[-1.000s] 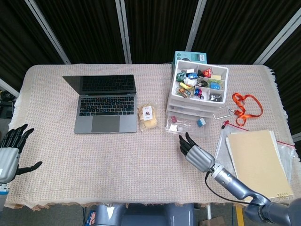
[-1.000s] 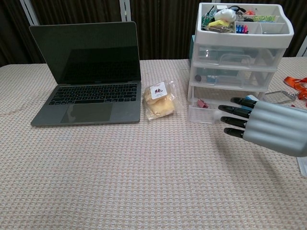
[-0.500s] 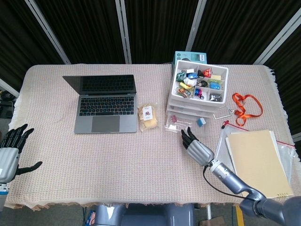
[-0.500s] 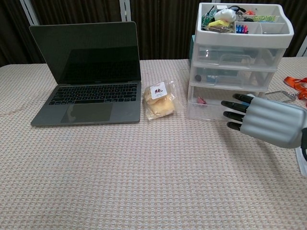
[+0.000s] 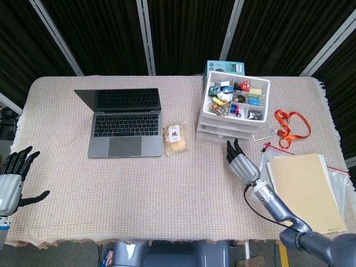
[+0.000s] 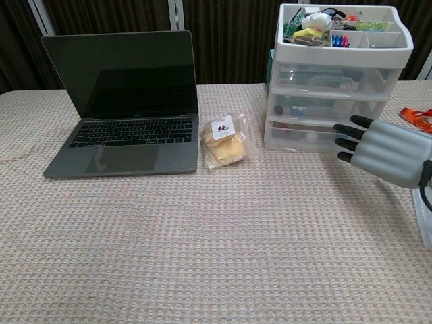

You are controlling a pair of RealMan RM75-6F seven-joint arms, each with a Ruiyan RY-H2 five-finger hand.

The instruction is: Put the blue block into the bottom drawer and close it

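The white three-drawer unit [image 5: 207,121] [image 6: 317,91] stands at the back right, its top tray full of small items. Its bottom drawer [image 5: 212,137] [image 6: 300,137] sits flush with the drawers above. The blue block shows in neither view. My right hand [image 5: 242,163] [image 6: 385,152] is stretched flat with its fingertips [image 6: 344,135] at the bottom drawer's front right part, holding nothing. My left hand [image 5: 11,178] hovers at the table's near left edge, fingers spread and empty; the chest view does not show it.
An open laptop [image 5: 123,119] [image 6: 121,101] sits at the left of the unit, with a snack packet [image 5: 176,138] [image 6: 224,140] between them. An orange lanyard [image 5: 292,125], a clear card holder and a notebook on a plastic sleeve [image 5: 303,189] lie to the right.
My right hand has moved forward and right, pushing the bottom drawer from pulled out to flush with the unit. The blue block seen in the drawer earlier is now hidden. The left hand is unmoved.
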